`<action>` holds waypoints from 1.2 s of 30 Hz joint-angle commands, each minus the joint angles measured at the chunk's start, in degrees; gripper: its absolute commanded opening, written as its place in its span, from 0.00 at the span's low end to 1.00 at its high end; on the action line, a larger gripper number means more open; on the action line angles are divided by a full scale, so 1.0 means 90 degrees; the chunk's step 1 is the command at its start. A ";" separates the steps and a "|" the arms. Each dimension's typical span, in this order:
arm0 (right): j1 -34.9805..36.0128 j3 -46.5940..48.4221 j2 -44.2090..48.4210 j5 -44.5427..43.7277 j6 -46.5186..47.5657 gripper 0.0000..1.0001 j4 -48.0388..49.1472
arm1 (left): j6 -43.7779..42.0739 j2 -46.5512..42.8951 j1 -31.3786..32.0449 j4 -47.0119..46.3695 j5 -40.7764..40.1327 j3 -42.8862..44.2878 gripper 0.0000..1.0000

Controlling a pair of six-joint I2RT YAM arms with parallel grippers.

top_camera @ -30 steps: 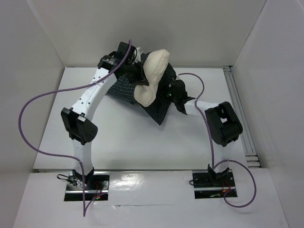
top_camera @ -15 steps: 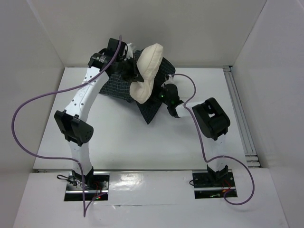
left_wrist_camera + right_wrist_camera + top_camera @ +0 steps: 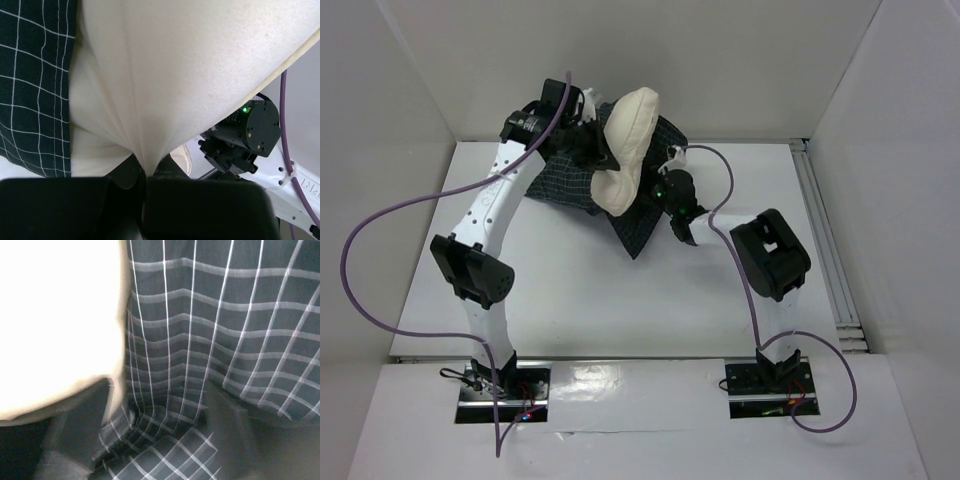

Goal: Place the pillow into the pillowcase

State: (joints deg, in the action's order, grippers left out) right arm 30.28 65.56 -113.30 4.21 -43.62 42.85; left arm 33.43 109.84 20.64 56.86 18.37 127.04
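The cream pillow [image 3: 625, 140] is held up at the back of the table, bent, lying over the dark checked pillowcase [image 3: 645, 222]. My left gripper [image 3: 590, 148] is shut on a pinched fold of the pillow [image 3: 165, 75]; the fold runs down between its fingers [image 3: 172, 165]. The pillowcase [image 3: 30, 85] shows at the left of that view. My right gripper [image 3: 670, 190] is still open around the pillowcase cloth [image 3: 220, 340], which is bunched between its fingers [image 3: 227, 415]. The pillow [image 3: 55, 320] fills the upper left of the right wrist view. No tag or reddish mark shows.
White walls close in the table [image 3: 570, 290] at the back and both sides. A metal rail [image 3: 825, 240] runs along the right edge. Purple cables loop from both arms. The right arm's wrist [image 3: 250, 130] shows in the left wrist view.
Both grippers have moved left and back with the pillow and pillowcase. The right arm has folded in closer, and the pillowcase has been drawn left with it.
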 commanded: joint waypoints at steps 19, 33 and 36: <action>-0.0357 -0.0718 0.1073 -0.0389 0.0325 0.00 -0.0444 | 0.0104 -0.0584 -0.0233 -0.1004 0.0156 -0.0502 0.00; -0.0796 -0.2314 0.3747 -0.0010 0.0802 0.00 -0.2064 | 0.0162 -0.0203 -0.0400 -0.1552 -0.0175 -0.1625 0.00; -0.0913 -0.2314 0.4209 0.0283 0.0998 0.00 -0.2611 | 0.0162 -0.0037 -0.0341 -0.1611 -0.0244 -0.1869 0.00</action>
State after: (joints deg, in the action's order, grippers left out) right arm 23.42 44.34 -81.17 3.81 -37.60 23.79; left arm 34.33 108.44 18.63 49.91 22.26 111.66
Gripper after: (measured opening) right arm 0.008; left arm 0.053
